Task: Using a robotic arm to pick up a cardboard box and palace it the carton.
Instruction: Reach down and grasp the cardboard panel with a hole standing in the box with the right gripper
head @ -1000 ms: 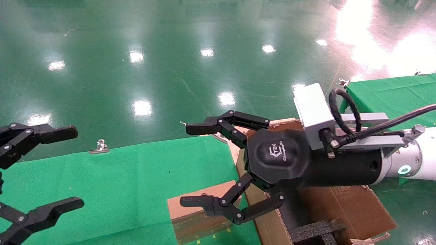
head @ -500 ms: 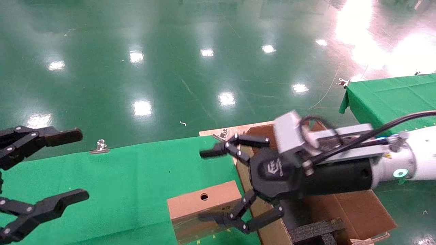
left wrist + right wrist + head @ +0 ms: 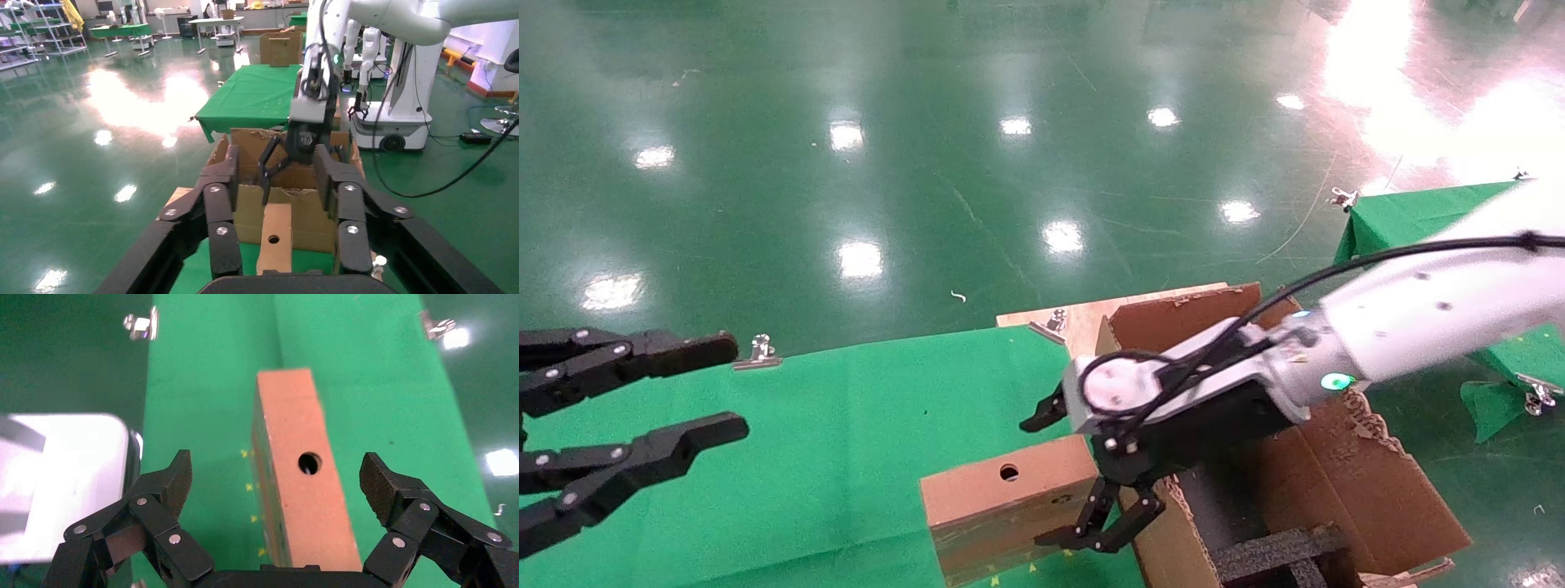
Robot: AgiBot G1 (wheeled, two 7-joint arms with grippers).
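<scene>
The cardboard box (image 3: pixel 1008 498) sits on the green cloth (image 3: pixel 846 425) about midway across the table, right up against the left wall of the carton (image 3: pixel 1369 490), same spot as half a second ago. What changed is the robotic arm (image 3: pixel 1418 318): it was reaching in nearly level from the right, now it has come down and tipped over so the right gripper (image 3: pixel 1083 465) points down over the box's right end. Its fingers are spread wide, one on each side of the box, not touching it as far as I can see. In the right wrist view the box (image 3: pixel 303 478) runs straight between the spread fingers (image 3: pixel 162 490), round hole facing up.

The left gripper (image 3: pixel 641 408) hangs off to the left over the cloth, fingers apart, and has drifted a bit inward and closed up about halfway since before.

Around it: black foam (image 3: pixel 1271 551) down inside the carton, ragged flaps, a metal clip (image 3: pixel 758 351) on the cloth's far edge, another green table (image 3: pixel 1410 216) off right. There's a small dark mark on the box's front face but I can't read it.
</scene>
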